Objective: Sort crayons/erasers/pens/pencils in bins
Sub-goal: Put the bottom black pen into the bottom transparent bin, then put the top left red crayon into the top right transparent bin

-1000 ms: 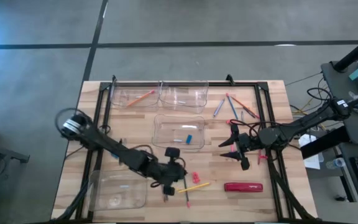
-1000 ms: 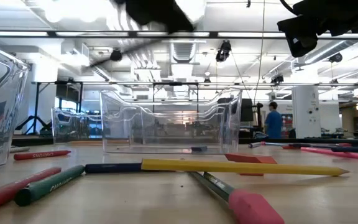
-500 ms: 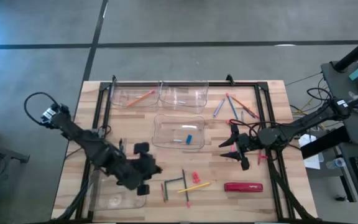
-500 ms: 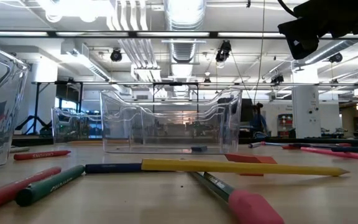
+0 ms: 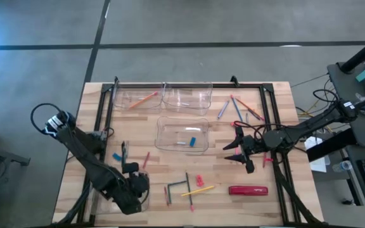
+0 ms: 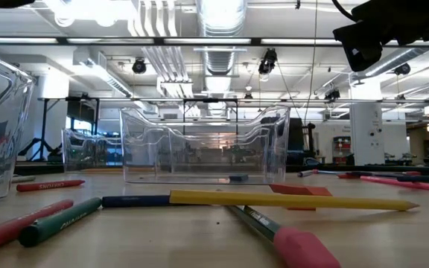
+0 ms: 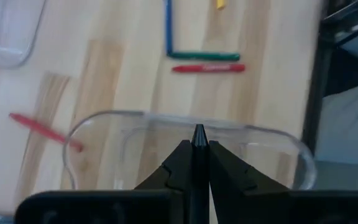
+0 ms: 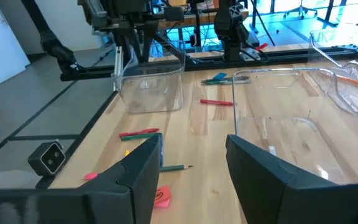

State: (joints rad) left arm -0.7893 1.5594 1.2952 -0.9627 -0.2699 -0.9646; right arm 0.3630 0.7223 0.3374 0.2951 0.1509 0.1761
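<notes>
Clear bin (image 5: 109, 197) at lower left of high view sits under left gripper (image 7: 199, 138); jaws pinched on thin dark stick (image 7: 199, 177), likely pen, poised over bin for drop. Right gripper (image 8: 191, 162) waits right of centre, jaws apart, empty. Yellow pencil (image 6: 289, 199), green crayon (image 6: 59, 221), pink eraser (image 5: 199, 180) loose on wood table (image 5: 220, 202), unsorted. Middle bin (image 5: 182, 134) holds small blue piece. Crayon lettering, red oblong's (image 5: 248, 190) white text unreadable.
</notes>
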